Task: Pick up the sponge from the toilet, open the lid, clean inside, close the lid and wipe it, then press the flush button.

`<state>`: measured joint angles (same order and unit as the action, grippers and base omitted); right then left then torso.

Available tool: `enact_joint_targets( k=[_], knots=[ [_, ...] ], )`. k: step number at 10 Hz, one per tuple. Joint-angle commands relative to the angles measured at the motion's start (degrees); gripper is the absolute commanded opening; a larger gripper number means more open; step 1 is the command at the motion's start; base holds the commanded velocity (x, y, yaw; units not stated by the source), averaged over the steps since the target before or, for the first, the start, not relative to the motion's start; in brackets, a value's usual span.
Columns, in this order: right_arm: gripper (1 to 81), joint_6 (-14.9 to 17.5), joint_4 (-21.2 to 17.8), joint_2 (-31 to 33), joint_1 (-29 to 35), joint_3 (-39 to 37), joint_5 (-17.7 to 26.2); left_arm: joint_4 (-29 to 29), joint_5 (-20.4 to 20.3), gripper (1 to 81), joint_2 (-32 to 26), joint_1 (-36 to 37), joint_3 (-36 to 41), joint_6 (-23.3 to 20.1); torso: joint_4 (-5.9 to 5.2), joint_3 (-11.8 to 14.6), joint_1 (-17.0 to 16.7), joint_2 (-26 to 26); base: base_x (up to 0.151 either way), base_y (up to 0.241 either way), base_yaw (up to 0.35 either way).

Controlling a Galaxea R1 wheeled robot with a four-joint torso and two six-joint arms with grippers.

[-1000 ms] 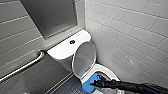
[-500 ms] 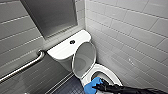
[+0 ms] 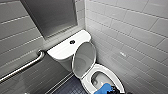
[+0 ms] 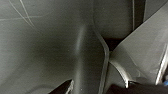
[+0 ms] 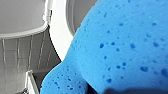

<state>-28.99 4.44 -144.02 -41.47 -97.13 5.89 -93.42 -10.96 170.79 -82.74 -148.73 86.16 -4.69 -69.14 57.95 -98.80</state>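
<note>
The white toilet (image 3: 86, 80) stands in the corner with its lid (image 3: 83, 58) raised against the tank (image 3: 62, 50). A dark flush button (image 3: 72, 42) sits on the tank top. The blue sponge (image 3: 103, 88) is on the bowl's near rim, and my right gripper (image 3: 110, 90) is shut on it. In the right wrist view the sponge (image 5: 120, 45) looms large, with the white toilet rim (image 5: 58, 32) behind it. My left gripper (image 4: 95, 89) is open and holds nothing, facing dark grey surfaces.
A metal grab bar (image 3: 25, 66) runs along the grey tiled wall on the left. Light tiled wall (image 3: 130, 37) stands close on the toilet's right. Dark floor tiles (image 3: 68, 87) lie left of the bowl. A grey panel (image 3: 50, 17) hangs above the tank.
My right gripper has carried the sponge along the bowl's near side, to the right and closer to me. The lid and the toilet have not moved.
</note>
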Motion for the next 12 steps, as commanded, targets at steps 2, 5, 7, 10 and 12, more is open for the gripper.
enact_joint_targets(
  k=[2,5,7,10,12],
  knots=[
    [1.0,0.2,2.0,12.4,-2.5,8.5,0.7,-0.3,1.2,81.1,-0.3,-0.9,0.2,-0.1,0.00,0.0,0.0,0.0,0.000,0.000,0.000],
    [1.0,0.3,1.9,21.9,-7.8,11.4,-4.3,-0.3,1.1,81.1,-0.4,-1.0,0.2,-0.1,0.00,0.0,0.0,0.0,0.000,0.000,0.000],
    [1.0,0.3,1.8,26.4,-10.5,11.6,-7.4,-0.4,1.1,81.1,-0.4,-0.9,0.2,-0.1,0.00,0.0,0.0,0.0,0.000,0.000,0.000],
    [1.0,0.7,2.4,33.4,-15.0,17.4,-11.9,-0.5,1.1,81.1,-0.4,-1.0,0.2,-0.1,0.00,0.0,0.0,0.0,0.000,0.000,0.000],
    [1.0,0.8,3.5,34.9,-14.2,22.5,-12.2,-0.5,1.1,81.1,-0.4,-1.0,0.2,-0.1,0.00,0.0,0.0,0.0,0.000,0.000,0.000]
  ],
)
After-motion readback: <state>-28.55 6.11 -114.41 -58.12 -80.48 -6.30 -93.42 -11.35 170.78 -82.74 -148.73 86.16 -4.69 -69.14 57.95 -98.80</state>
